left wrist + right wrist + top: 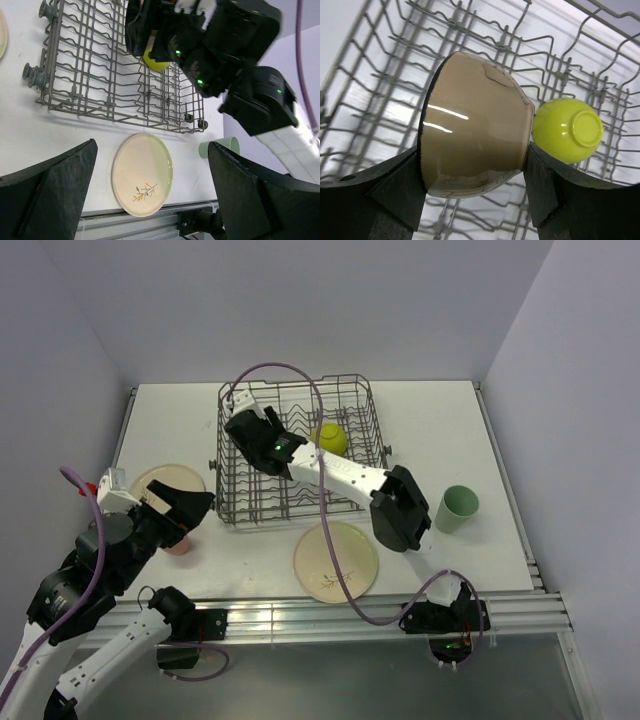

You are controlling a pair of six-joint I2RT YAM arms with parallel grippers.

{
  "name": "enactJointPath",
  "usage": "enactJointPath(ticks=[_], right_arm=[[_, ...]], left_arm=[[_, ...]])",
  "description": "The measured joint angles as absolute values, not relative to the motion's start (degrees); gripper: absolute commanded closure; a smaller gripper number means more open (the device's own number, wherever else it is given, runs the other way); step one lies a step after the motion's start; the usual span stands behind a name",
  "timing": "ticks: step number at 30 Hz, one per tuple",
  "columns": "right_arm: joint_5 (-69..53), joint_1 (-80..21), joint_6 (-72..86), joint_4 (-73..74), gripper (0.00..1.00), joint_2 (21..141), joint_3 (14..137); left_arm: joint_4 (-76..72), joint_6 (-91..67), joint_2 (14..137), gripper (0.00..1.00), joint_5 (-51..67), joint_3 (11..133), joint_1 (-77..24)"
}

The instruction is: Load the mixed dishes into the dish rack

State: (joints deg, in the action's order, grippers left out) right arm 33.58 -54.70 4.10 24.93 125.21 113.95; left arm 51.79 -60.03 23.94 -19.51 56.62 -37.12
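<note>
Mostly hidden coral-pink cup (179, 546), bowl (475, 145) interior unseen

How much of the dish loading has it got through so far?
Done: the lime-green round bowl sits in the grey wire dish rack. In hand: the right gripper holds a tan bowl with a black rim over the rack. Left on the table: the large cream plate with a leaf sprig, the smaller plain cream plate, the mint-green cup and the coral-pink cup.

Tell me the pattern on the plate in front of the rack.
Cream plate with a small leaf sprig; left wrist view shows it best.
</note>
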Motion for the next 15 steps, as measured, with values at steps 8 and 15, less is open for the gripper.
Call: enactJointPath(ticks=[8, 15], right_arm=[[41.8, -54.7, -2.98, 26.5, 1.0, 134.37, 120.73], [46.04, -54.59, -9.63, 26.68, 1.0, 139.33, 125.1]], left_arm=[[51.79, -59.18, 22.96, 0.01, -19.64, 56.62, -37.12], [51.79, -59.13, 22.2, 0.01, -19.7, 56.6, -37.12]])
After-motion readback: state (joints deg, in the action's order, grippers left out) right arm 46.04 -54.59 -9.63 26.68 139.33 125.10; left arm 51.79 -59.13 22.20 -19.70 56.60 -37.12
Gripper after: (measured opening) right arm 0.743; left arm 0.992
